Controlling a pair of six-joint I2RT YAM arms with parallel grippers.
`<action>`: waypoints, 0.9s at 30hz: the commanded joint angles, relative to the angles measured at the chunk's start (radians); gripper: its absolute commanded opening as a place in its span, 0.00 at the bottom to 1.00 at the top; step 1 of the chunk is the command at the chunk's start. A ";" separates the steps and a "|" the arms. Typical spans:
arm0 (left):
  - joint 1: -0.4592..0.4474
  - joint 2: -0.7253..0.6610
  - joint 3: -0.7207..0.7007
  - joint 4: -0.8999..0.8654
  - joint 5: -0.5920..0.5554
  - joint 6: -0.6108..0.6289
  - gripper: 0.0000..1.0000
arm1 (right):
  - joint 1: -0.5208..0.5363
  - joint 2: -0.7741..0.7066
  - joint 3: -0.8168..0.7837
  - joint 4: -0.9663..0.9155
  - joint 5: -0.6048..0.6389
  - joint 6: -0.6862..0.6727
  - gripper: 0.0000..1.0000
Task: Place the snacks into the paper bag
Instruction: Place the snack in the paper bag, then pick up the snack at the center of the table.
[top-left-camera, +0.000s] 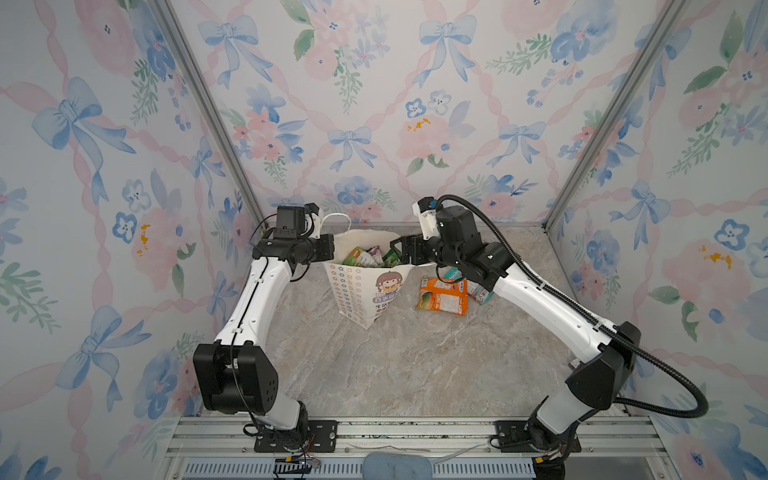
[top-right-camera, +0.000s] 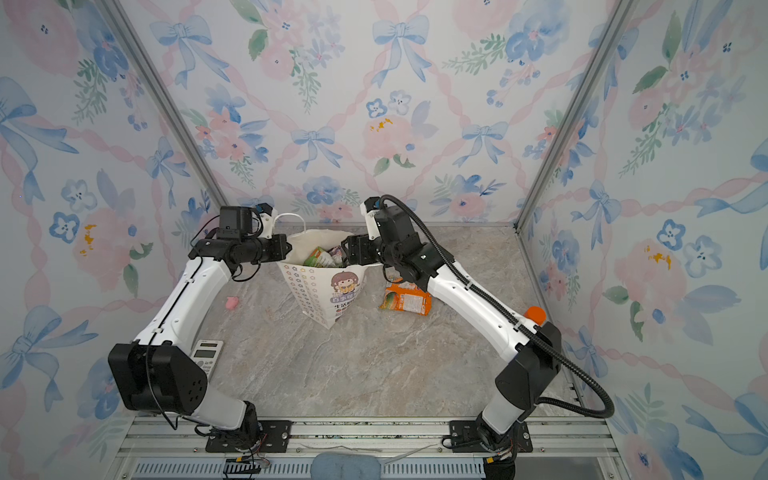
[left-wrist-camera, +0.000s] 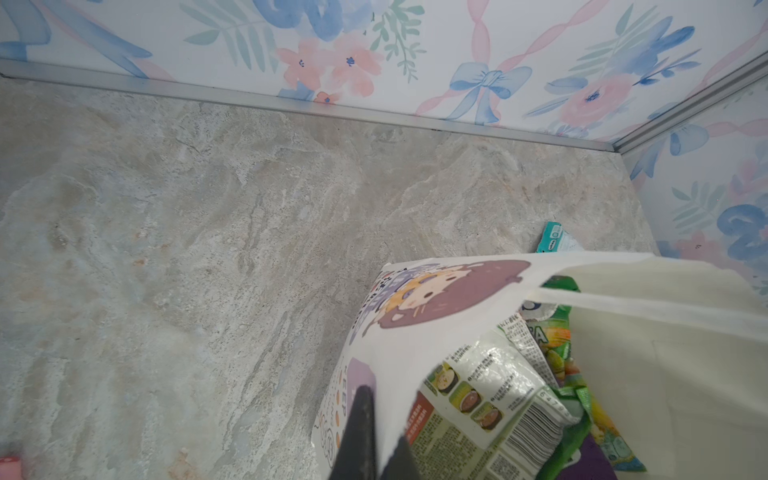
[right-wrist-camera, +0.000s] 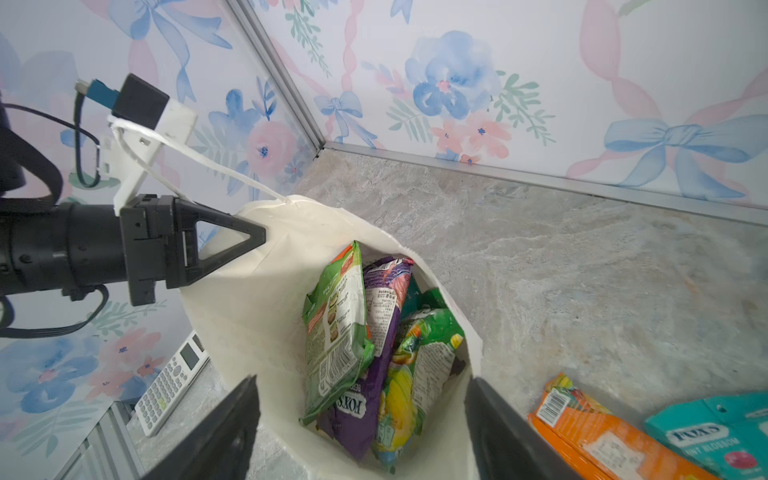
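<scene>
The paper bag stands upright at the back middle of the table, its mouth spread wide. My left gripper is shut on the bag's left rim. My right gripper hangs open just over the bag's right rim, nothing between its fingers. Several snacks stand inside: a green pouch, a purple FOX'S pouch and a green-yellow one. An orange pouch and a teal pouch lie on the table right of the bag, partly under my right arm.
A white calculator lies near the left arm's elbow. A small pink object sits left of the bag. An orange bottle top peeks out behind the right forearm. Flowered walls close in the back and both sides.
</scene>
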 joint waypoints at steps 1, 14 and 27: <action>0.001 -0.009 0.001 0.029 0.000 0.000 0.00 | -0.069 -0.123 -0.092 0.078 0.042 0.010 0.82; 0.001 0.002 0.000 0.029 0.001 -0.003 0.00 | -0.235 -0.274 -0.322 0.146 -0.065 0.105 0.83; 0.001 -0.001 0.001 0.029 0.002 -0.001 0.00 | -0.329 -0.251 -0.371 0.171 -0.144 0.182 0.80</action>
